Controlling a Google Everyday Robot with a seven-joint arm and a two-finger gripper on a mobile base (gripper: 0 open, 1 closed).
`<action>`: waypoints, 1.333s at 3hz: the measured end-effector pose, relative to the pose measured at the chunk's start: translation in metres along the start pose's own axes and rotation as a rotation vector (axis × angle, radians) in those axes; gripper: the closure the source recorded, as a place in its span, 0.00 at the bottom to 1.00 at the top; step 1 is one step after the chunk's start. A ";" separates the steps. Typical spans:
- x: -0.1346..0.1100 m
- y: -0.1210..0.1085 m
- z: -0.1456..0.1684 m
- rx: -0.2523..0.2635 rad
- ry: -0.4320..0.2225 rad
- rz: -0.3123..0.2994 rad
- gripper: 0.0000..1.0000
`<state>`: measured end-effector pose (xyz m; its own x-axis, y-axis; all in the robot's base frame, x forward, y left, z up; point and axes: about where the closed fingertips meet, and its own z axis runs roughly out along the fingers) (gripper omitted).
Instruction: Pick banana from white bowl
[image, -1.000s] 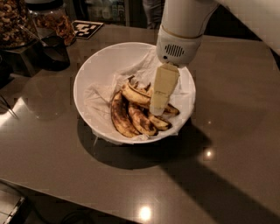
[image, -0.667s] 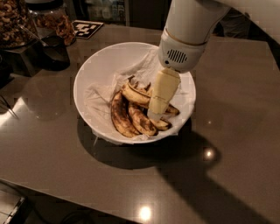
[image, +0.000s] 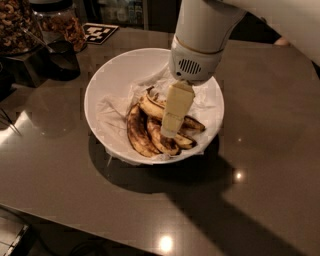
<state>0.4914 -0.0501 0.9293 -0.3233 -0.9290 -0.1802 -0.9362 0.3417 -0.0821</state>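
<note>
My claw (image: 170, 125) hangs inside the white bowl (image: 107, 75) on the table (image: 270, 150) — tip over the banana (image: 150, 106); open, not gripping.

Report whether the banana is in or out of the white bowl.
In: the banana lies inside the white bowl among other bananas, the gripper right over it.

The glossy, dark grey-brown desk (image: 270, 150) carries a large round white bowl (image: 112, 75) near its middle. At the far left corner stand dark containers of nuts (image: 15, 27), and beside them a square black-and-white marker tag (image: 100, 32) lies flat. The cream-coloured gripper (image: 170, 129) hangs down inside the bowl.
</note>
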 end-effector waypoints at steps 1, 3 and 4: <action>-0.009 0.001 0.005 -0.015 0.010 -0.027 0.14; -0.028 -0.006 0.021 -0.069 0.028 -0.068 0.25; -0.033 -0.013 0.031 -0.094 0.036 -0.067 0.31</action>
<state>0.5187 -0.0192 0.9061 -0.2623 -0.9545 -0.1417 -0.9642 0.2650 0.0001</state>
